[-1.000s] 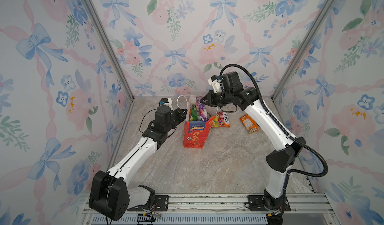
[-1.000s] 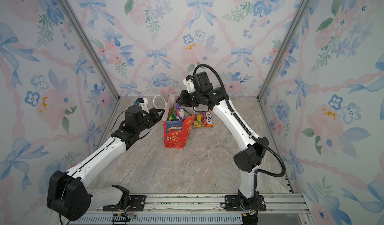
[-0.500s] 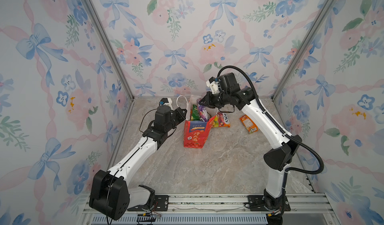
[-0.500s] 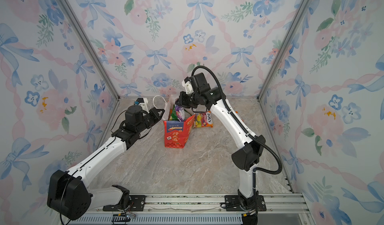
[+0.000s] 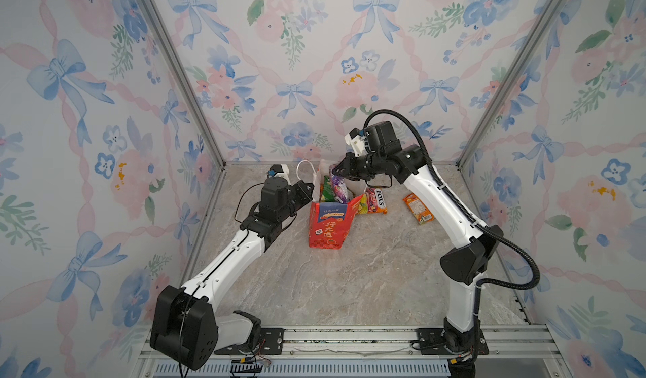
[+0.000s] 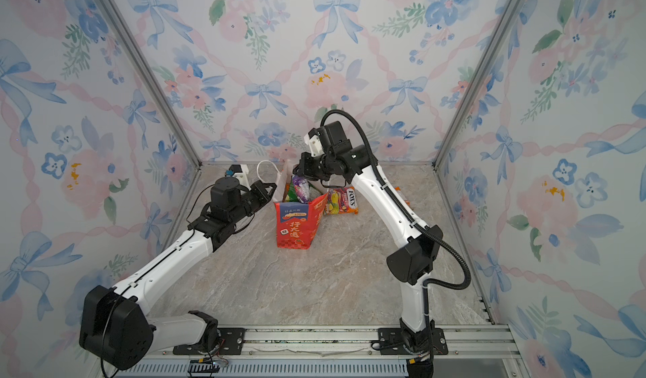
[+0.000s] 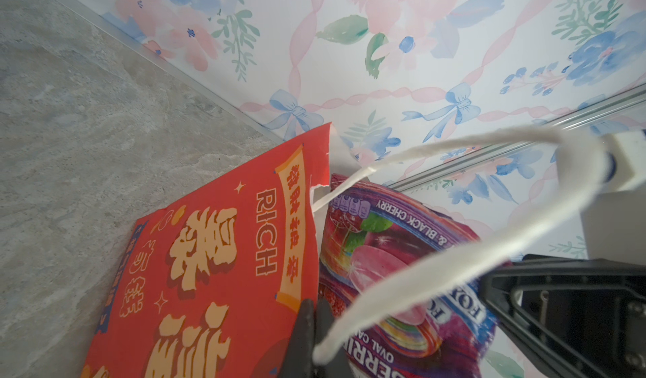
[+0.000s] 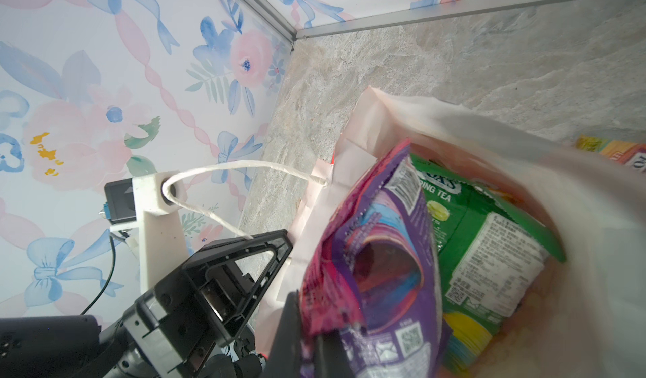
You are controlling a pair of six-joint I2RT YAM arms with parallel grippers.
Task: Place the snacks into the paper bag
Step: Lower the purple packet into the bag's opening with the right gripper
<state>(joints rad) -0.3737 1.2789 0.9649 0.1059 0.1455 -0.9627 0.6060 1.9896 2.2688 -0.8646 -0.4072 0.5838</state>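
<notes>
Purple packet [image 8: 377,254] hangs in the mouth of the paper bag [image 5: 327,226], beside a green packet [image 8: 489,240]. Right jaws grasp its top; left jaws pinch the bag's rim. Lower it deeper before releasing, holding the rim steady.

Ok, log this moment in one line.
left gripper: shut on paper bag rim | right gripper: holds purple packet at bag mouth | inside: green packet | on table: red-yellow FOX'S packet, orange packet

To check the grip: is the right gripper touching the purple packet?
Touching: in the right wrist view the right gripper pinches the purple packet at its edge.
</notes>
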